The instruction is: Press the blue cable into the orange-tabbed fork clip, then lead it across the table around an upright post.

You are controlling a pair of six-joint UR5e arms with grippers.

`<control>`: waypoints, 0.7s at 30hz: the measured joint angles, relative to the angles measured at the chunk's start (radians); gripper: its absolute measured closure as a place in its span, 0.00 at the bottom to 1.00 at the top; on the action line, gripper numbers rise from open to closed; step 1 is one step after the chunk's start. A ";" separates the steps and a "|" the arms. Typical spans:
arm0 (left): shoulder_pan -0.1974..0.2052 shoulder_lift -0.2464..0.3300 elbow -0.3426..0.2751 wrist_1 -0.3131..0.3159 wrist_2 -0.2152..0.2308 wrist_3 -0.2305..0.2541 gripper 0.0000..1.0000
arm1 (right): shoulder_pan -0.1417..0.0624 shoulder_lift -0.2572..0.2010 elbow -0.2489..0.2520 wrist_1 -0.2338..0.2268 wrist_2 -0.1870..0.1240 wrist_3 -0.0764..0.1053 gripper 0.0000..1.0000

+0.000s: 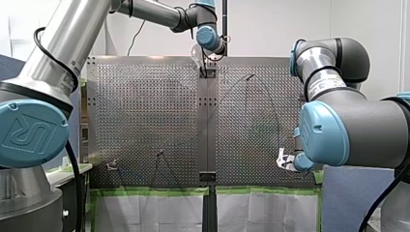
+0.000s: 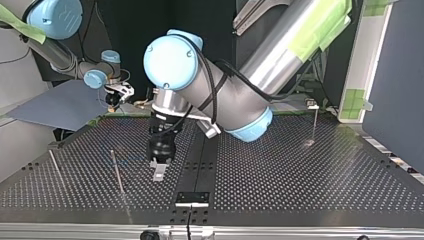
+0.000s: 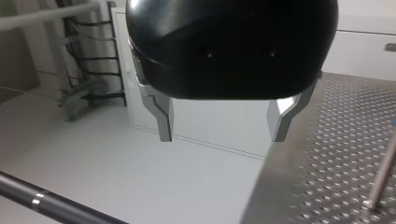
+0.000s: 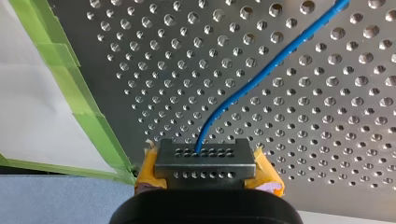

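On the perforated metal counter (image 4: 327,140), your right jaws are clamped on the metal block at the end of the thin blue cable (image 4: 261,74), which runs away ahead of them. Your left jaws gape empty at the far edge, well apart. I'd lead with the right.

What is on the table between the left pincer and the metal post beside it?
Nothing. In the left wrist view only bare, holey table lies between my open left pincer and the post.
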 joint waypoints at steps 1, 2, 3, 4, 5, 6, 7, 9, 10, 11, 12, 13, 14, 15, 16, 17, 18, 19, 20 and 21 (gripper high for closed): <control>0.000 0.008 -0.008 0.008 0.000 -0.001 0.02 | 0.000 0.000 0.000 0.000 0.000 -0.001 1.00; 0.001 0.018 -0.018 0.018 0.000 -0.003 0.02 | 0.001 0.000 0.000 0.000 0.000 -0.002 1.00; 0.001 0.026 -0.026 0.026 0.000 -0.005 0.02 | 0.001 0.000 0.000 0.000 0.000 -0.003 1.00; 0.001 0.034 -0.034 0.034 0.000 -0.006 0.02 | 0.001 0.000 0.000 0.000 0.000 -0.004 1.00; 0.001 0.045 -0.045 0.045 0.000 -0.007 0.02 | 0.001 0.000 0.000 0.000 0.000 -0.004 1.00; 0.001 0.054 -0.054 0.054 0.000 -0.008 0.02 | 0.001 0.000 0.000 0.001 0.000 -0.005 1.00; 0.001 0.063 -0.063 0.063 0.000 -0.008 0.02 | 0.001 0.000 0.000 0.001 0.000 -0.005 1.00; 0.001 0.084 -0.084 0.084 0.000 -0.010 0.02 | 0.002 0.000 0.000 0.002 0.000 -0.005 1.00; 0.001 0.093 -0.093 0.093 0.000 -0.010 0.02 | 0.002 -0.001 0.000 0.002 0.000 -0.005 1.00; 0.001 0.103 -0.103 0.103 0.000 -0.010 0.02 | 0.002 -0.001 0.000 0.003 0.000 -0.005 1.00; 0.001 0.111 -0.111 0.111 0.000 -0.011 0.02 | 0.001 -0.001 0.000 0.003 0.000 -0.005 1.00; 0.001 0.119 -0.119 0.119 0.000 -0.011 0.02 | 0.001 -0.001 0.000 0.003 0.000 -0.005 1.00; 0.001 0.130 -0.130 0.130 0.000 -0.013 0.02 | 0.001 -0.002 0.000 0.003 0.000 -0.005 1.00; 0.001 0.138 -0.138 0.138 0.000 -0.015 0.02 | 0.001 -0.002 0.000 0.003 0.000 -0.005 1.00; 0.001 0.147 -0.147 0.146 0.000 -0.017 0.02 | 0.001 -0.002 0.000 0.003 0.000 -0.005 1.00; 0.002 0.157 -0.157 0.157 0.000 -0.019 0.02 | 0.001 -0.002 0.000 0.003 0.000 -0.005 1.00; 0.002 0.165 -0.165 0.165 0.000 -0.020 0.02 | 0.001 -0.002 0.000 0.003 0.000 -0.005 1.00; 0.002 0.173 -0.172 0.172 -0.001 -0.020 0.02 | 0.001 -0.002 0.000 0.003 0.000 -0.005 1.00; 0.002 0.183 -0.183 0.183 -0.002 -0.021 0.02 | 0.002 -0.002 0.000 0.003 0.000 -0.005 1.00; 0.002 0.190 -0.190 0.190 -0.005 -0.022 0.02 | 0.002 -0.002 0.000 0.003 0.000 -0.005 1.00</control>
